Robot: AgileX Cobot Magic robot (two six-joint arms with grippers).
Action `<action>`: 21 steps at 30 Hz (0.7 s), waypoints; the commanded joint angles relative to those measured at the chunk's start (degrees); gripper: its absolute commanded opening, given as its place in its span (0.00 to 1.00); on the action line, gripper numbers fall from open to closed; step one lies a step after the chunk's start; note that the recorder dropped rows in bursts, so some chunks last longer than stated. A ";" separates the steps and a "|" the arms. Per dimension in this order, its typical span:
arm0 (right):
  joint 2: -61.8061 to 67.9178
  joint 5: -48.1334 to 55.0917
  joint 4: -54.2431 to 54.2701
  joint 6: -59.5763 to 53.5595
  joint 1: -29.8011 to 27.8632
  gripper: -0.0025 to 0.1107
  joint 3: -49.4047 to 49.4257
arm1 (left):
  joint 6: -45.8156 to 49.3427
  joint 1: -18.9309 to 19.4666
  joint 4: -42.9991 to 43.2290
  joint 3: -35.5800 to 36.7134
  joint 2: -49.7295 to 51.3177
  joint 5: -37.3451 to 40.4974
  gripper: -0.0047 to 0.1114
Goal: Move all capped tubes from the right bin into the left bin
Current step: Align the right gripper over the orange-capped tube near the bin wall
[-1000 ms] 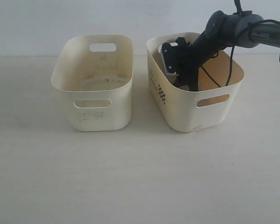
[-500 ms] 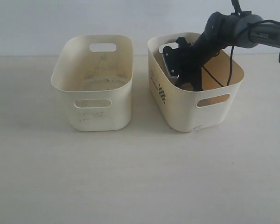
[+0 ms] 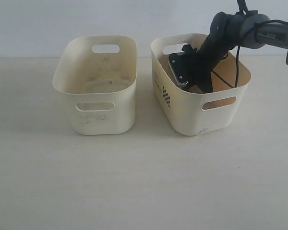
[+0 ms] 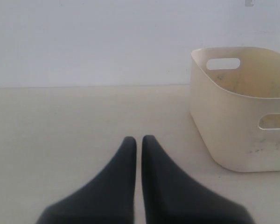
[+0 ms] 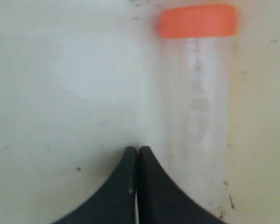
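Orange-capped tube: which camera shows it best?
The right wrist view: the tube shows large, orange cap clear, beside the shut right gripper. The exterior view hides it behind the right bin wall and the arm. The left wrist view shows the left bin, no tube.

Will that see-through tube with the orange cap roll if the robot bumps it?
Probably: the clear plastic tube with the orange cap is round and seems to lie on its side. It looks empty, so likely light.

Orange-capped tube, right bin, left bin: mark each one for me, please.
Orange-capped tube (image 5: 196, 107): right wrist view, on its clear body.
Right bin (image 3: 221, 117): exterior view, on its lower front wall.
Left bin (image 3: 103, 122): exterior view, on its lower front wall.
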 commanded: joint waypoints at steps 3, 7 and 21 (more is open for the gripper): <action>-2.16 3.04 1.38 0.47 -0.19 0.05 0.70 | -0.54 0.02 -0.36 -0.21 0.03 -0.26 0.08; -2.91 1.08 3.78 0.47 -0.19 0.27 0.70 | -0.54 0.02 -0.36 -0.21 0.03 -0.26 0.08; -1.78 -5.90 3.83 0.47 -0.14 0.61 0.70 | -0.54 0.02 -0.36 -0.21 0.03 -0.26 0.08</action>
